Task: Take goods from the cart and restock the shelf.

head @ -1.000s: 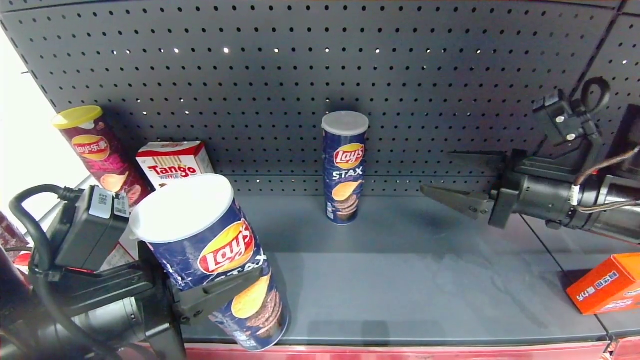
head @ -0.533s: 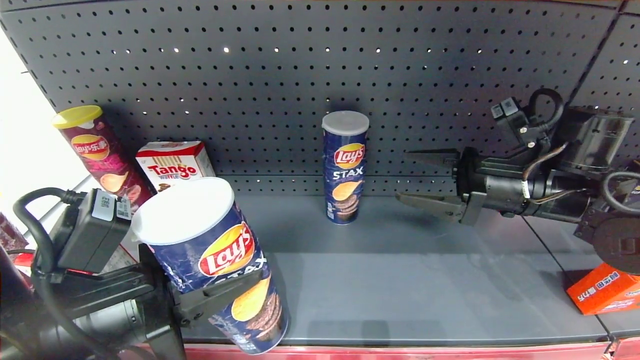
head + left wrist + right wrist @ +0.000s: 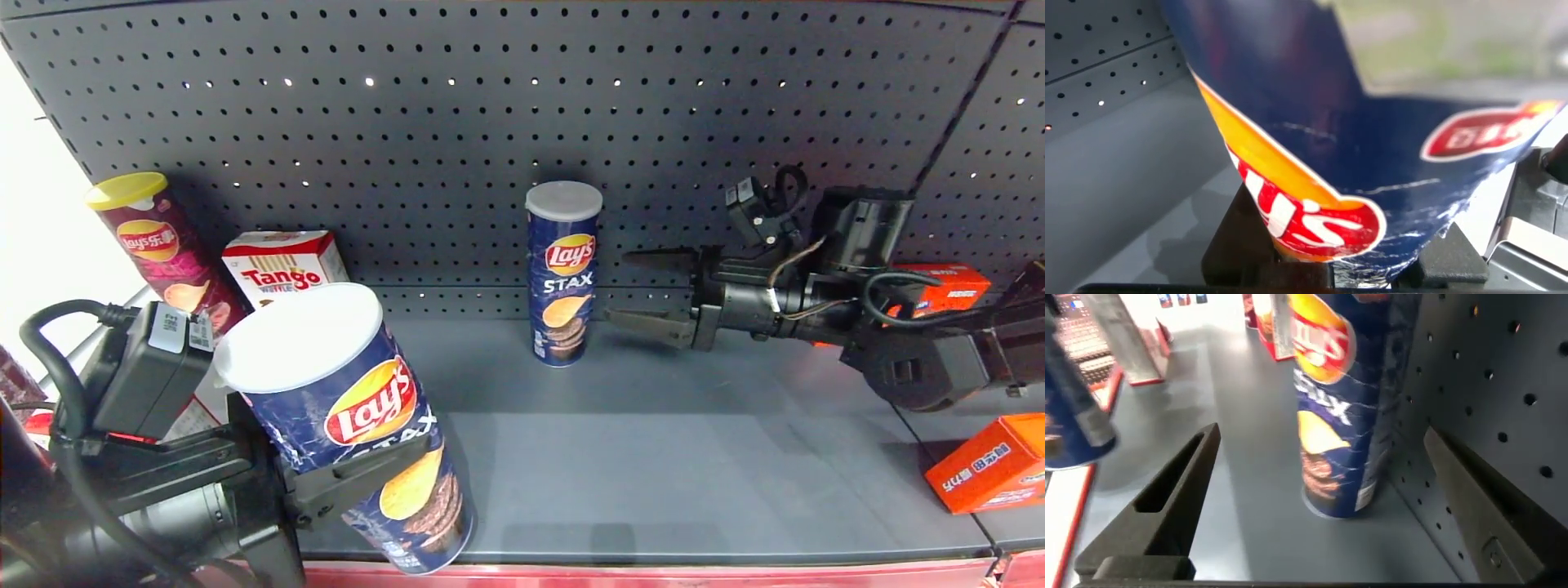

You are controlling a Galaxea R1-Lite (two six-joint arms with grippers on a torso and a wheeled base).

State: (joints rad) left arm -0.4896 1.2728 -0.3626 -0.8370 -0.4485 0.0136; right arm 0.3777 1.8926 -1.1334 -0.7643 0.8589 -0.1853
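Dark blue chip canister with a white plastic lid (image 3: 351, 425) sits in the lower left of the head view, tilted with its lid leaning toward the left edge. Its base is at the front lip of the grey metal shelf (image 3: 694, 465); whether it touches the board cannot be told. The left gripper (image 3: 326, 482) is clamped around the canister's middle, with one black finger crossing its front. In the left wrist view the same canister (image 3: 1372, 163) stands close before the camera.

A second dark blue chip canister with a grey lid (image 3: 563, 278) stands upright at the centre of the frame, at the back of the shelf, against the grey perforated back panel (image 3: 408, 122). The right gripper (image 3: 620, 287) lies level just to its right. Its two fingers are spread wide and the tips are short of the canister, not touching it. In the right wrist view this canister (image 3: 1343, 416) stands ahead of the parted fingers.

At the upper left a maroon chip canister with a yellow lid (image 3: 159, 245) leans beside a white and red carton (image 3: 282, 265). An orange box (image 3: 992, 461) lies at the lower right, and another orange-red box (image 3: 947, 286) shows behind the right arm.
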